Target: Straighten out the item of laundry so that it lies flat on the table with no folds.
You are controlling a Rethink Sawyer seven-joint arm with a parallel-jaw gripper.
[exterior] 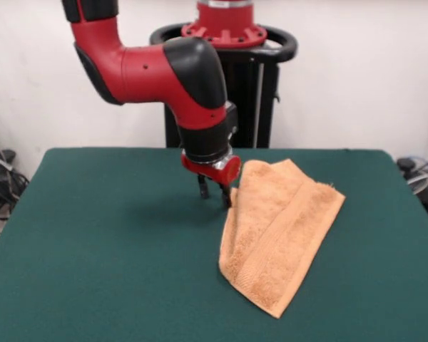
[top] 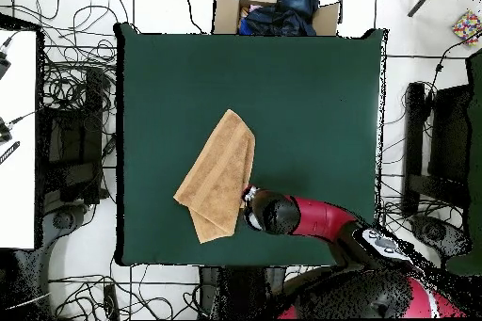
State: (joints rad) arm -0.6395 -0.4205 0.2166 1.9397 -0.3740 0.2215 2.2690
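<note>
Green felt covers the counter point(exterior: 93, 242), which stands before a plain white wall. End effector point(exterior: 215, 192): lowered to the felt at the towel's edge, two dark fingers pointing down. The gap between them is visible in the front view, and they pinch no cloth. The red and black arm point(exterior: 164, 71) reaches down to it from above.

Item of laundry point(exterior: 278, 228): a light orange towel, lying just beside the end effector, folded over on itself lengthwise into a narrow tapering shape. In the overhead view it runs diagonally across the counter's middle.

Step in hand, as judged: approach or first grasp at the folded edge. Next move calls for a firm pinch on the upper layer only, then a pull outward across the felt to open the fold
</note>
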